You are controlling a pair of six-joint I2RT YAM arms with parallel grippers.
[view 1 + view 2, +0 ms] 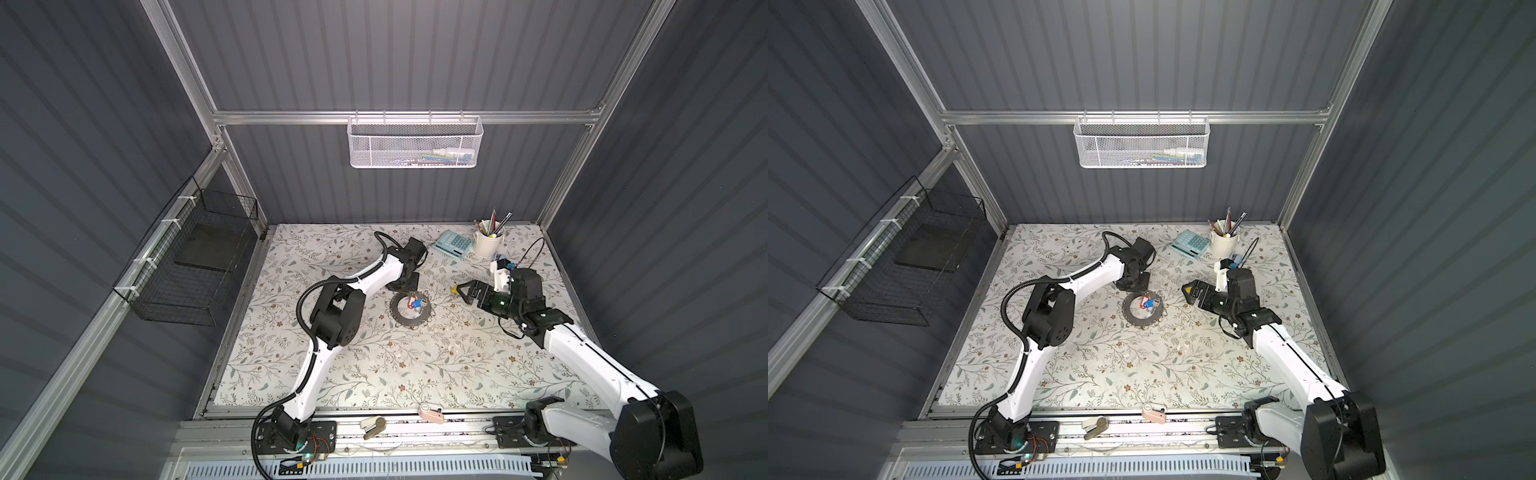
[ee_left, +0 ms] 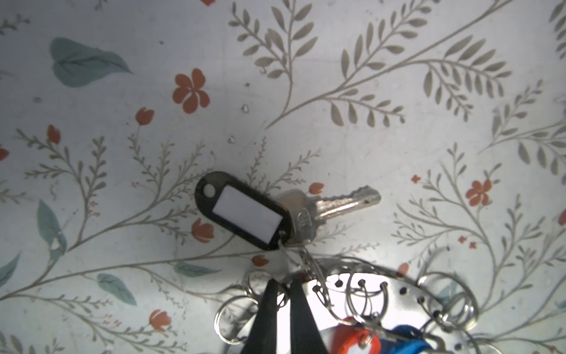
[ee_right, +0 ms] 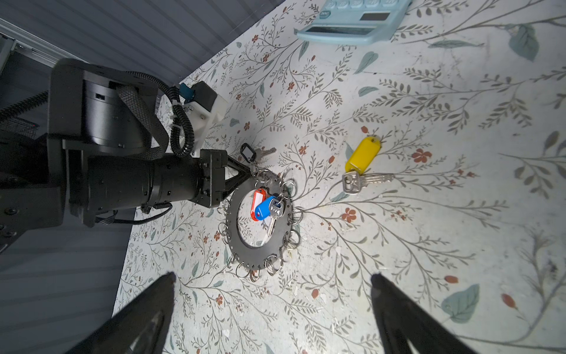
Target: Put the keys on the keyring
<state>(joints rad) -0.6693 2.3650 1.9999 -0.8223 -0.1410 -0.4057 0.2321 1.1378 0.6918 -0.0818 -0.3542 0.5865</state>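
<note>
A: We log the keyring (image 1: 409,321) flat near the middle of the bench (image 1: 374,374): grey disc, wide hole, wire loops round the rim. The red- and blue-tagged keys (image 3: 263,207) lie across its hole
B: We add a black-tagged key (image 2: 245,211) just outside the rim, blade running along it. A yellow-tagged key (image 3: 363,153) lies apart, blade pointing away from the keyring
A: We see the left end effector (image 2: 283,283) pressed together among the rim loops; whether a loop is caught, we cannot tell. The right end effector (image 3: 272,275) is spread wide
B: Open bench on the near side; calculator (image 1: 453,244) and pen cup (image 1: 488,243) sit well off at the far edge
</note>
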